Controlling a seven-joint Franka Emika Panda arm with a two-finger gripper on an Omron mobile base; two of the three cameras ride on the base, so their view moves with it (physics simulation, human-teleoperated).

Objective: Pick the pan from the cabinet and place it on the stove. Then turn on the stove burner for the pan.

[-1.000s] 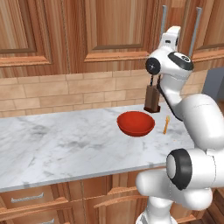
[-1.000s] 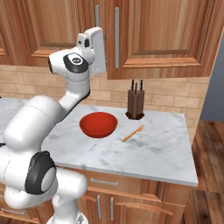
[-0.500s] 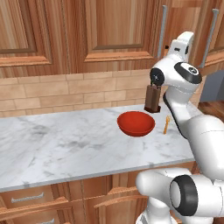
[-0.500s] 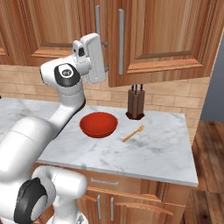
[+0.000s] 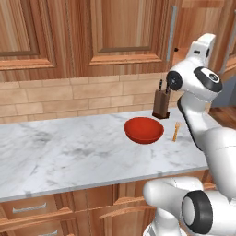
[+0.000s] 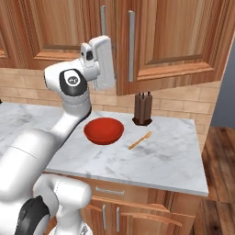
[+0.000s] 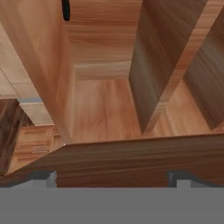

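Note:
The cabinet (image 6: 183, 41) hangs over the right end of the counter, and its right door stands ajar, the long silver handle (image 6: 131, 46) swung outward. In the left base view that same handle (image 5: 229, 41) sits at the far right. My white hand (image 6: 103, 62) is raised in front of the gap beside that door. From the hand view my gripper (image 7: 111, 179) is open, facing wooden panels and the door's edge. A small black shape (image 7: 65, 9) shows at the top; I cannot tell what it is. The pan is hidden. The stove is out of view.
On the marble counter (image 5: 69, 152) below the hand sit a red bowl (image 5: 144, 130), a dark knife block (image 5: 161, 103) against the tile wall, and a small wooden fork (image 5: 176, 131). The neighbouring cabinet door (image 5: 120, 27) is shut.
The hand has moved back and slightly down, away from the cabinet. The right door has swung further outward, its handle shifting right in both base views. The counter objects stayed put.

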